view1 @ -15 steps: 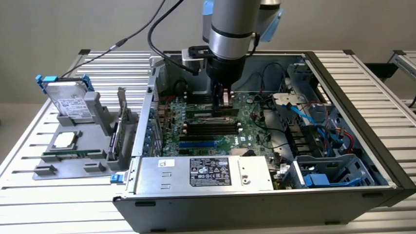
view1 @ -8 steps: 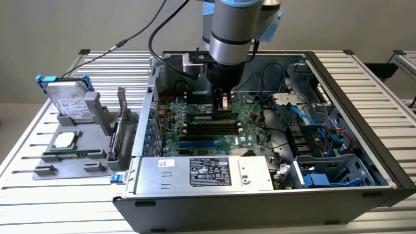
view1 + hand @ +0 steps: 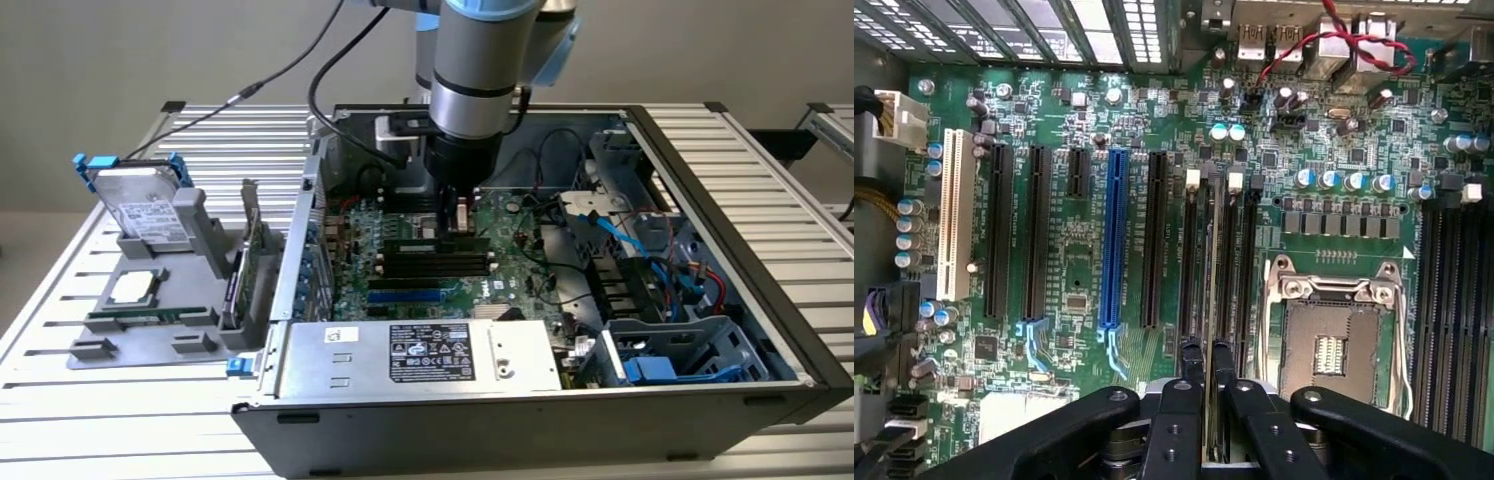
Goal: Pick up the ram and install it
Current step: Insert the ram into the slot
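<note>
Inside an open desktop computer case (image 3: 534, 435), lying on its side on a slatted metal tabletop (image 3: 80, 420): robot arm (image 3: 487, 60) reaching straight down over the green motherboard (image 3: 514, 285). Jaws clenched on the ram (image 3: 1211, 290), one black finger (image 3: 1176, 420) against each flat face. Ram seen edge-on from the wrist view as a thin pale strip, upright, lined up lengthwise with a group of black memory slots (image 3: 1246, 260) with white end latches. Impossible to tell whether seated in a slot or held just above it.

Just beside those slots, a CPU socket (image 3: 1339, 335) with a silver metal frame. On the other side of the slots from the socket, a row of long expansion slots: several black, one blue (image 3: 1116, 240), one white (image 3: 951, 215). Beyond the socket, a second bank of black memory slots (image 3: 1454, 290).

Along the near edge of the case in the exterior view, a grey power supply (image 3: 427, 355) with a black label. Toward the exterior view's right within the case, blue and red cables (image 3: 638, 250).

On the tabletop at the exterior view's left, beside the case, a grey holder (image 3: 100, 350) carrying an upright hard drive (image 3: 140, 205) in a blue-tabbed frame and a square processor chip (image 3: 134, 288) lying flat.
</note>
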You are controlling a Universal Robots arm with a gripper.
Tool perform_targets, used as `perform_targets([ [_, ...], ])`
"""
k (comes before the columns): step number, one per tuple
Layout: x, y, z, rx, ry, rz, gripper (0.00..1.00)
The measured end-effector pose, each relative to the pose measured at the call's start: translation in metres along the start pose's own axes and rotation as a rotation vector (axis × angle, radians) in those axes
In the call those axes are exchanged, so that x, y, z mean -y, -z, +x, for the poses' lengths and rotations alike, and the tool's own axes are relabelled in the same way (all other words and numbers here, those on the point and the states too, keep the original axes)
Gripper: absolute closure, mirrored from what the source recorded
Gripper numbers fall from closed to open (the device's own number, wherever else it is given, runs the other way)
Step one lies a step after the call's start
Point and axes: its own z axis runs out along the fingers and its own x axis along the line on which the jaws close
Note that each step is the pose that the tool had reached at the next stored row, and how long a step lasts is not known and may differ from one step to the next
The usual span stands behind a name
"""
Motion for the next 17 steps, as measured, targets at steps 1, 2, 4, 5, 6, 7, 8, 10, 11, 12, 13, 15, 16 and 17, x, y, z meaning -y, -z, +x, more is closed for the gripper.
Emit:
perform_targets([
  [1, 0.0001, -0.0012, 0.0, -0.0026, 0.0, -0.0001, 0.86],
  [2, 0.0001, -0.002, 0.0, -0.0054, 0.0, -0.0003, 0.86],
  [4, 0.0002, -0.0033, 0.0, -0.0123, -0.001, -0.0005, 0.86],
  [5, 0.0002, -0.0041, 0.0, -0.0171, -0.001, -0.0007, 0.86],
  [6, 0.0003, -0.0049, 0.0, -0.0226, -0.002, -0.0009, 0.86],
  [7, 0.0004, -0.0056, 0.0, -0.028, -0.002, -0.0011, 0.86],
  [8, 0.0004, -0.0061, 0.0, -0.0314, -0.002, -0.0013, 0.86],
  [10, 0.0005, -0.0065, 0.0, -0.0343, -0.002, -0.0015, 0.86],
  [11, 0.0004, -0.0068, 0.0, -0.0345, -0.002, -0.0015, 0.86],
  [12, 0.0005, -0.0079, 0.0, -0.0343, -0.003, -0.0014, 0.86],
  [13, 0.0006, -0.0097, 0.0, -0.0344, -0.003, -0.0014, 0.86],
  [15, 0.0008, -0.0113, 0.0, -0.0349, -0.003, -0.0014, 0.86],
  [16, 0.0008, -0.0116, 0.0, -0.0351, -0.003, -0.0015, 0.86],
  [17, 0.0008, -0.0119, 0.0, -0.0353, -0.003, -0.0015, 0.86],
])
